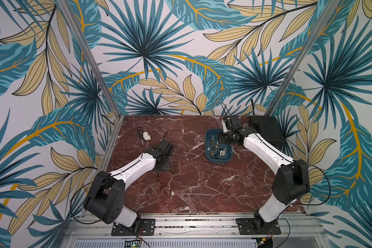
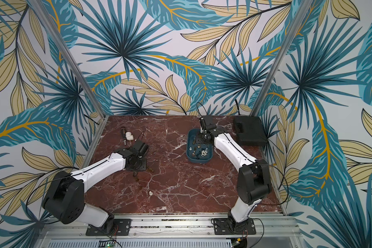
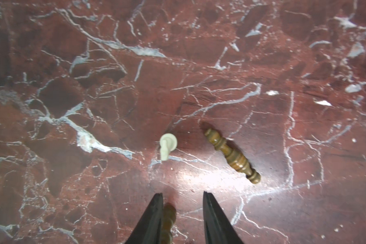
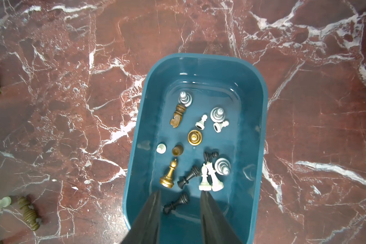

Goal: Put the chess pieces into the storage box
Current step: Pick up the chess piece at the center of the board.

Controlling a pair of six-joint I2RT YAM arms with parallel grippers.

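The teal storage box stands right of the table's middle, with several chess pieces inside: gold, white, silver, black and brown. My right gripper hangs open above the box's near end. A black piece lies on the box floor beneath its gap. My left gripper is open, low over the marble. A brown piece lies between its fingers, against one of them. Just beyond lie a white piece and another brown piece. In both top views another white piece shows.
A flat black case sits at the back right corner behind the right arm. At the back left lie a white pipe elbow and a black-and-orange stick tool. Metal frame posts border the table.
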